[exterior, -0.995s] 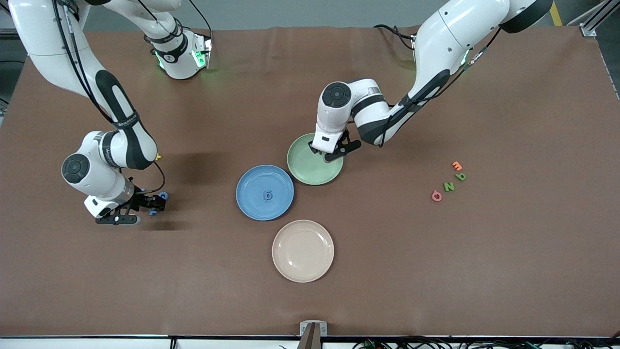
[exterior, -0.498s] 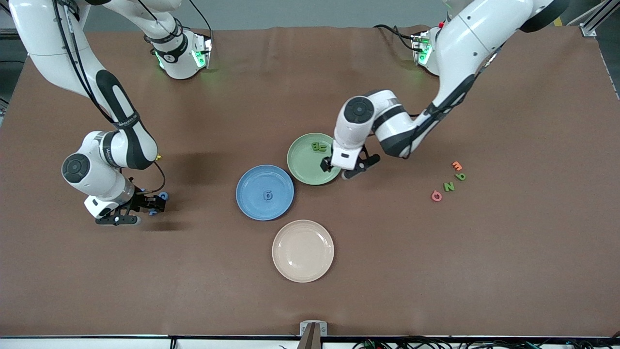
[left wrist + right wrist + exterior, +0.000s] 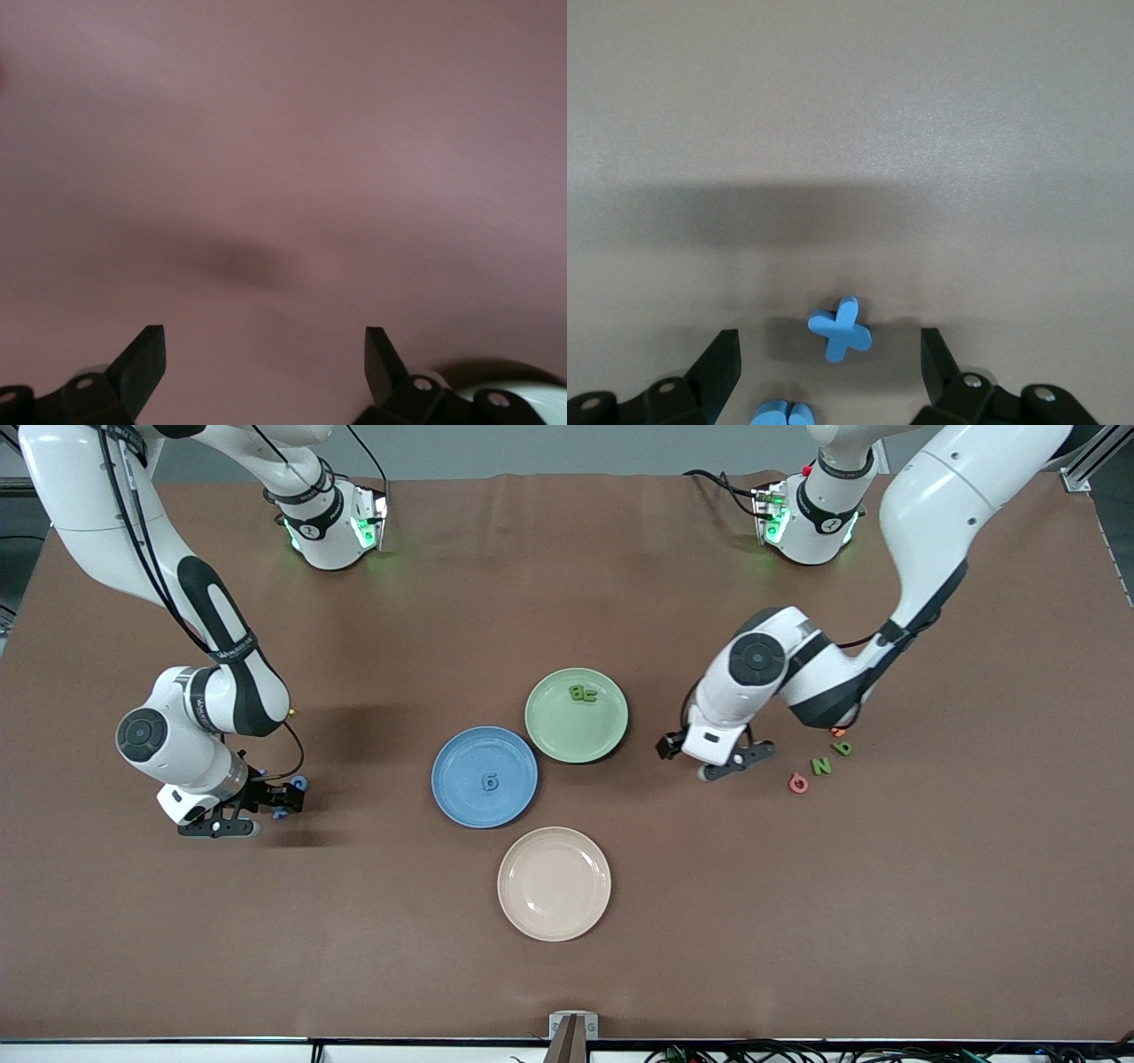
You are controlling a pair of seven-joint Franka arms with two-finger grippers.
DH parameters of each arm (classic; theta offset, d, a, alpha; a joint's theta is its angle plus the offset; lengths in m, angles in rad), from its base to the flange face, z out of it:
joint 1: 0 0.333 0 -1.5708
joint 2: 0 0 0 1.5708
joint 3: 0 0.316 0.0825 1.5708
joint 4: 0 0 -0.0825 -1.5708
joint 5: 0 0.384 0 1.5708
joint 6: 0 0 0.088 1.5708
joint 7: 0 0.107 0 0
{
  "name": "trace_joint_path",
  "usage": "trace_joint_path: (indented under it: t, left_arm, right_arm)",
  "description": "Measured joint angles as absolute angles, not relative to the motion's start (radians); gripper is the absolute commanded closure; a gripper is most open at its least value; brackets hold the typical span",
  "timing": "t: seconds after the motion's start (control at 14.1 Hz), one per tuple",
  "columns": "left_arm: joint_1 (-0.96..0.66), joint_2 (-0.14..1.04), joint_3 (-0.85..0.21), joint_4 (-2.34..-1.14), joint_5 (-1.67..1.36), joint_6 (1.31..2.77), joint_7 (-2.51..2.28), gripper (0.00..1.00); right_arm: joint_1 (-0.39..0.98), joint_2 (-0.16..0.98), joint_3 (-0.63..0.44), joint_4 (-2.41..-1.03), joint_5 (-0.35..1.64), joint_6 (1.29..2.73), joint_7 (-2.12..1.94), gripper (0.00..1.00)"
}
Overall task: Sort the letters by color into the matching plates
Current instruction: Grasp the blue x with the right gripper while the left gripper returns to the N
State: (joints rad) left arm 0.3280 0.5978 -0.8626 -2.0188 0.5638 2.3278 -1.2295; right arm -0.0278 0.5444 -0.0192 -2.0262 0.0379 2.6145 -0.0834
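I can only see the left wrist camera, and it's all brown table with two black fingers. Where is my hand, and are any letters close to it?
Observer: The left gripper, fingers open and empty, is over bare table between the green plate and a small cluster of letters that includes a green N.
Operator: Is anything in the green plate?
Observer: Yes, two green letters lie in it, side by side.
Operator: What's the other arm up to?
Observer: The right gripper is low at its end of the table, with open fingers on either side of a blue X that lies flat, not gripped.
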Motion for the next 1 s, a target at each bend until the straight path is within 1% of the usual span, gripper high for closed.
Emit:
trace_joint_path:
  t: [0.21,0.36,0.5,0.64,0.85,1.0]
  left_arm:
    - [0.415,0.558,-0.865,-2.032,0.565,2.269,-1.068,0.02]
    - [0.466,0.535,-0.866,-2.045,0.565,2.265,-0.974,0.02]
    - [0.518,0.524,-0.866,-2.052,0.565,2.264,-0.883,0.02]
    - [0.578,0.522,-0.867,-2.053,0.565,2.264,-0.795,0.02]
    - [0.648,0.522,-0.867,-2.057,0.566,2.266,-0.679,0.02]
    - [0.684,0.522,-0.868,-2.068,0.567,2.274,-0.614,0.02]
  right_arm:
    - [-0.028,0.556,-0.019,-2.018,0.038,2.614,-0.084,0.15]
    - [-0.028,0.562,-0.019,-2.012,0.038,2.613,-0.084,0.20]
    - [-0.028,0.564,-0.019,-2.009,0.038,2.612,-0.084,0.30]
    - [-0.028,0.565,-0.019,-2.008,0.038,2.611,-0.084,0.35]
    - [-0.028,0.566,-0.019,-2.006,0.038,2.610,-0.084,0.39]
    - [-0.028,0.567,-0.019,-2.006,0.038,2.609,-0.084,0.45]
